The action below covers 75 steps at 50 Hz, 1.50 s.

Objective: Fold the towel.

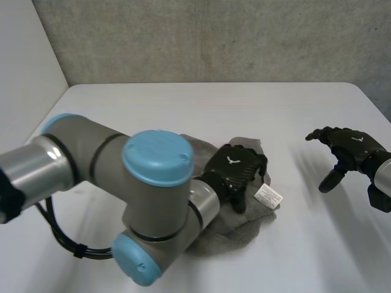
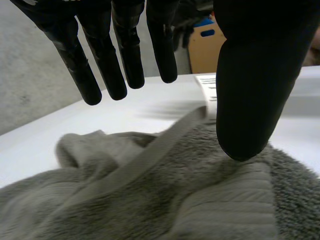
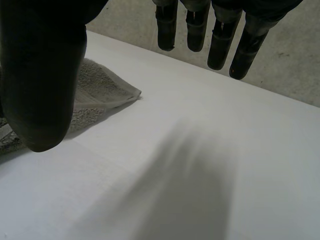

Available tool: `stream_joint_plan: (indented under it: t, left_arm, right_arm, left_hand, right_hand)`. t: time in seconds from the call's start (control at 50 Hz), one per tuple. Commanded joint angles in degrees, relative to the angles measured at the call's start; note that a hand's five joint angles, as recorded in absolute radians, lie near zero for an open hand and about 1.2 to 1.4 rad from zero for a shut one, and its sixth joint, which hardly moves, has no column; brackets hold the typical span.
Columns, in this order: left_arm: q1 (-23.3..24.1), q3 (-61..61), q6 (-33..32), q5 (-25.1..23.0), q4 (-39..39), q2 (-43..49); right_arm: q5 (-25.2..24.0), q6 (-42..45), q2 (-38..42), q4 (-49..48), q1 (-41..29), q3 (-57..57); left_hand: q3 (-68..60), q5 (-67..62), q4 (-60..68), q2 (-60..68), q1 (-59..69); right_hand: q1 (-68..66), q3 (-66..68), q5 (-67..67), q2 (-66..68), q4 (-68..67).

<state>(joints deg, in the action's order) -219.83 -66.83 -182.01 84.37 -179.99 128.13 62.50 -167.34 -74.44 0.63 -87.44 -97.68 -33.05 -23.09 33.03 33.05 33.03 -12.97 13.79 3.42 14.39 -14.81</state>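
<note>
We found the crumpled towel [image 1: 241, 226] beneath our left hand's [image 1: 235, 168] straight, unclenched fingers; our right hand [image 1: 349, 146] hung relaxed, well apart.

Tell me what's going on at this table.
A robot is working on a grey towel that lies rumpled on the white table. Its left hand is over the towel beside the white label, fingers straight and gripping nothing. Its right hand is open above bare table, off to the towel's side. No neat fold has been made yet.
</note>
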Motion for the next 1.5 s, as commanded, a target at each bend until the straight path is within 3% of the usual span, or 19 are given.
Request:
stream_joint_plan:
  t: [0.02,0.08,0.2,0.22,0.24,0.28,0.36,0.4,0.46,0.5,0.62,0.66,0.72,0.76,0.88,1.02,1.24,1.5]
  left_arm:
    - [3.52,9.07,-0.02,0.62,5.78,6.95]
    - [3.79,10.49,-0.02,1.24,6.93,8.01]
    - [3.88,12.52,-1.86,7.22,8.78,10.56]
    - [3.88,12.43,-3.08,9.04,8.86,10.56]
    - [3.88,12.43,-3.09,9.06,8.86,10.56]
    - [3.79,11.47,-5.89,12.30,9.13,10.13]
    - [3.44,9.61,-9.16,16.45,10.62,7.84]
    - [2.92,7.26,-11.87,22.04,11.94,2.77]
    - [2.39,5.13,-12.58,24.88,12.12,-0.16]
    - [-1.46,-1.16,-12.76,28.91,11.68,-7.94]
    - [-9.30,-13.24,-12.94,27.52,8.16,-18.97]
    - [-13.50,-20.32,-13.11,24.46,5.19,-23.25]
    - [-16.16,-24.05,-13.20,22.33,3.59,-25.12]
    - [-21.58,-30.00,-13.29,18.83,2.10,-28.01]
    - [-27.75,-37.13,-13.20,14.70,0.52,-32.50]
    - [-29.52,-40.56,-13.20,12.14,-1.24,-35.22]
    - [-31.62,-41.80,-13.11,11.88,-1.59,-40.14]
    - [-33.56,-43.47,-12.94,8.45,-2.12,-42.26]
  right_arm:
    - [-0.01,0.17,0.09,0.08,-0.36,-0.31]
    - [-0.01,0.17,0.09,-0.01,-0.62,-0.58]
    - [-0.01,0.35,0.09,-0.01,-0.71,-0.84]
    - [-0.10,0.43,0.09,-0.10,-0.71,-0.93]
    - [-0.10,0.44,0.09,-0.10,-0.80,-1.10]
    - [-0.10,0.52,0.09,-0.19,-0.80,-1.28]
    - [-0.10,0.61,0.09,-0.63,-0.89,-1.89]
    - [-0.02,0.70,0.00,-1.06,-1.06,-2.24]
    - [-0.45,1.57,0.18,-1.07,-2.37,-2.69]
    - [-0.54,2.36,0.26,-1.07,-3.60,-2.69]
    - [-0.45,7.45,0.97,-0.54,-8.70,-1.72]
    - [-0.45,7.47,0.97,-0.54,-8.71,-1.72]
    - [-0.10,10.01,2.81,-0.54,-13.70,0.56]
    - [0.33,10.02,3.60,-0.45,-15.55,1.52]
    - [0.25,10.54,6.32,0.77,-19.78,4.07]
    - [0.34,11.95,8.09,4.65,-21.28,6.54]
    - [1.92,13.44,15.56,7.55,-21.63,14.01]
    - [5.08,13.44,24.96,7.99,-21.46,25.35]
  left_hand:
    - [-4.75,-4.72,4.77,4.75,4.77]
    - [-4.92,-4.88,4.94,4.92,4.94]
    - [-11.65,-11.61,11.66,11.65,11.67]
    - [-20.64,-20.60,20.66,20.64,20.66]
    - [-20.73,-20.69,20.75,20.73,20.75]
    - [-44.66,-44.63,44.68,44.67,44.68]
    - [-46.95,-46.91,46.97,46.95,46.97]
    - [-46.95,-46.91,46.97,46.95,46.97]
    - [-46.95,-46.91,46.97,46.95,46.97]
    - [-46.95,-46.91,46.97,46.95,46.97]
    - [-46.95,-46.91,46.97,46.95,46.97]
    - [-46.95,-46.91,46.97,46.95,46.97]
    - [-46.95,-46.91,46.97,46.95,46.97]
    - [-46.95,-46.91,46.97,46.95,46.97]
    - [-46.95,-46.91,46.97,46.95,46.97]
    - [-46.95,-46.91,46.97,46.95,46.97]
    - [-46.95,-46.91,46.97,46.95,46.97]
    - [-46.95,-46.91,46.97,46.95,46.97]
  right_hand:
    - [2.97,-3.79,-3.42,-4.39,4.81]
    - [2.97,-3.79,-3.42,-4.39,4.81]
    - [2.97,-3.79,-3.42,-4.39,4.81]
    - [2.97,-3.79,-3.42,-4.39,4.81]
    - [2.97,-3.79,-3.42,-4.39,4.81]
    - [2.97,-3.79,-3.42,-4.39,4.81]
    - [2.97,-3.79,-3.42,-4.39,4.81]
    - [2.97,-3.79,-3.42,-4.39,4.81]
    - [2.97,-3.79,-3.42,-4.39,4.81]
    - [2.97,-3.79,-3.42,-4.39,4.81]
    - [2.97,-3.79,-3.42,-4.39,4.81]
    - [2.97,-3.79,-3.42,-4.39,4.81]
    - [2.97,-3.79,-3.42,-4.39,4.81]
    - [2.97,-3.79,-3.42,-4.39,4.81]
    - [2.97,-3.79,-3.42,-4.39,4.81]
    - [2.97,-3.79,-3.42,-4.39,4.81]
    - [2.97,-3.79,-3.42,-4.39,4.81]
    - [-33.45,32.63,33.00,32.03,-31.61]
